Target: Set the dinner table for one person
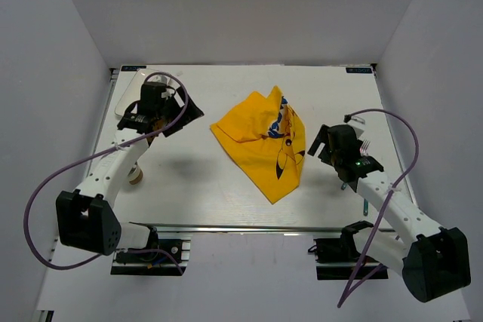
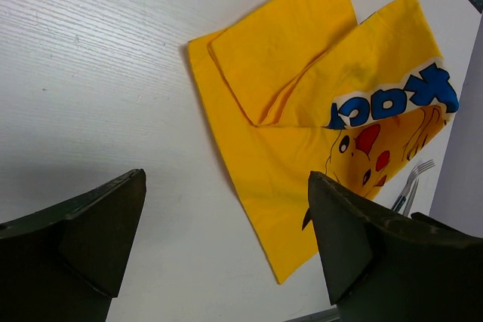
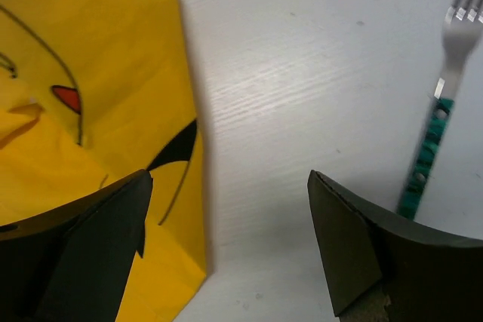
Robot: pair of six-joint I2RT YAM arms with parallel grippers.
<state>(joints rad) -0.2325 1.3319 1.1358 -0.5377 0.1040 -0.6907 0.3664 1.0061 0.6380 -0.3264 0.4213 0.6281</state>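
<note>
**Item 1. Dinner table (image 1: 196, 179).** Large flat white top that filled the middle of the top view. A metal rail (image 1: 249, 228) ran along its 6 o'clock edge. Plain grey-white panels (image 1: 60, 50) walled it at 9, 12 and 3 o'clock.

**Item 2. White rounded object (image 1: 126, 97).** Lay at about 10 o'clock near the far left corner, partly hidden by the left arm. Its kind could not be told.

**Item 3. Small tan round object (image 1: 136, 178).** Sat at about 8 o'clock, half under the left arm. Its kind could not be told.

**Item 4. Left gripper (image 2: 226, 179).** Hung above the table at 10 o'clock, just beside item 2. The jaws were spread wide with nothing between them. Its wrist view looked down on bare tabletop and the cloth.

**Item 5. Yellow cloth (image 1: 260, 145).** Lay at the centre of the table, loosely folded, with one corner pointing to 6 o'clock. It bore a cartoon face with red cheeks and a white band with blue lettering. It lay flat on the table, clear of both grippers.

**Item 6. Right gripper (image 3: 230, 175).** Hung at about 3 o'clock, between the cloth's edge and the fork. The jaws were spread wide and gripped nothing.

**Item 7. Fork (image 3: 426, 152).** Metal tines with a teal patterned handle. It lay flat near the 3 o'clock edge, tines toward 12 o'clock and handle toward 6 o'clock. It was apart from the cloth and clear of the gripper.
</note>
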